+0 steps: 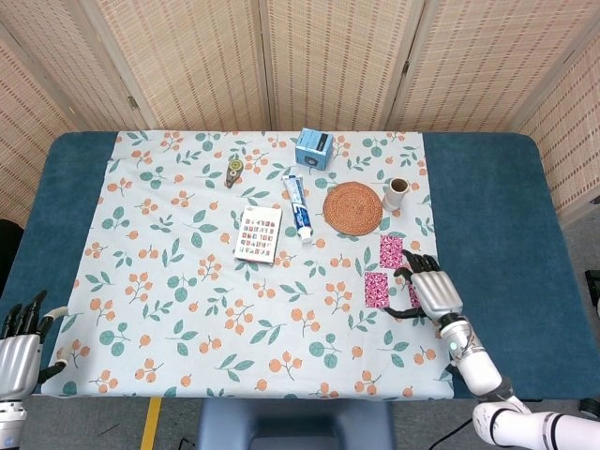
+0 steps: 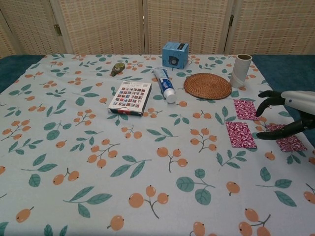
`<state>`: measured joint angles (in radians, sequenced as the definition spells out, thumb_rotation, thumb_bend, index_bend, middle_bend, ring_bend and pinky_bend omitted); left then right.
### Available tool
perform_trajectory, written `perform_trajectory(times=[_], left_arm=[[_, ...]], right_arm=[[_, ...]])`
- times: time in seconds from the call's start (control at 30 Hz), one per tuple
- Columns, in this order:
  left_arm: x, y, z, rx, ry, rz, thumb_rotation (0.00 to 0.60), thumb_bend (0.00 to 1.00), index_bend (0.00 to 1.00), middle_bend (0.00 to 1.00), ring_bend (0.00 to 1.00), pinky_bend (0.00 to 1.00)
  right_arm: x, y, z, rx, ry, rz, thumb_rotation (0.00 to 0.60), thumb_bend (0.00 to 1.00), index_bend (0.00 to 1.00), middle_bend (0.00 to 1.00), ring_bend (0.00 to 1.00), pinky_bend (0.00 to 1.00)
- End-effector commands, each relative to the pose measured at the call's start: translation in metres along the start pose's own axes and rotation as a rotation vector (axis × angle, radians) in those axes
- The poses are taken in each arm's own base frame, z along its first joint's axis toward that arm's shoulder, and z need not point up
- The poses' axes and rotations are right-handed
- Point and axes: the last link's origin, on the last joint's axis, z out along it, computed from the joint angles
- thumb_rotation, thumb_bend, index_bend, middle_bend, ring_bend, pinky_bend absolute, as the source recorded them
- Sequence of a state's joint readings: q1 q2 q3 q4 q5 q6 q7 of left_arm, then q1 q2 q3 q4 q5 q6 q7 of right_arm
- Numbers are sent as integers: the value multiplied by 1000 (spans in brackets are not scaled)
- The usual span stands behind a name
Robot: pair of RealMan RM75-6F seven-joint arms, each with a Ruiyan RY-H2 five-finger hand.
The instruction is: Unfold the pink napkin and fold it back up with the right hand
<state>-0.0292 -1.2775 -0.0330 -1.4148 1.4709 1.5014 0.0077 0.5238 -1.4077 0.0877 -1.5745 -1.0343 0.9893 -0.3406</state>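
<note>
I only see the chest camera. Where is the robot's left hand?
Observer: The left hand is by the table's near left corner, off the cloth, holding nothing.
Child: And where does the right arm come from?
Observer: The right arm reaches in over the cloth's near right corner, with the right hand beside the napkin.

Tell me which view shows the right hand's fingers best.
The chest view: the right hand shows side-on, fingers curled apart above the pink napkin pieces, holding nothing. The head view shows the hand from above, so the gap under its fingers is hidden.
</note>
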Motion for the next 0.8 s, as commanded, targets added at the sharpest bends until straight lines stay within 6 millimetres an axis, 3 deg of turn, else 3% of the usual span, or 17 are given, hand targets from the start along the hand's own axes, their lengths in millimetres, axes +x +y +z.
perform_trajectory(times=[0.03,0.17,0.27,0.33,0.53,0.8], left_arm=[[0,-2,-1,5,0,-2,600,427,269,44,122,0],[0,-5,-3,12,1,-4,600,427,270,44,122,0],[1,-7,-5,16,0,-3,600,427,270,43,122,0],[1,-7,-5,17,2,-6,600,427,270,44,122,0],[1,-7,-6,12,1,-5,600,427,270,44,122,0],[1,-6,-6,4,4,-8,600,427,270,44,122,0]], right_arm=[[-3,-11,6,5,-16,-12,300,219,258,36,0,0],[-3,-19,10,21,-35,-40,314,219,200,35,0,0],[0,-24,11,33,-41,-35,370,219,161,29,0,0],[1,-26,12,37,-46,-34,442,218,147,27,0,0],[0,-27,16,8,-69,-44,526,219,143,24,0,0],[0,-35,22,-21,-85,-10,532,219,142,24,0,0]])
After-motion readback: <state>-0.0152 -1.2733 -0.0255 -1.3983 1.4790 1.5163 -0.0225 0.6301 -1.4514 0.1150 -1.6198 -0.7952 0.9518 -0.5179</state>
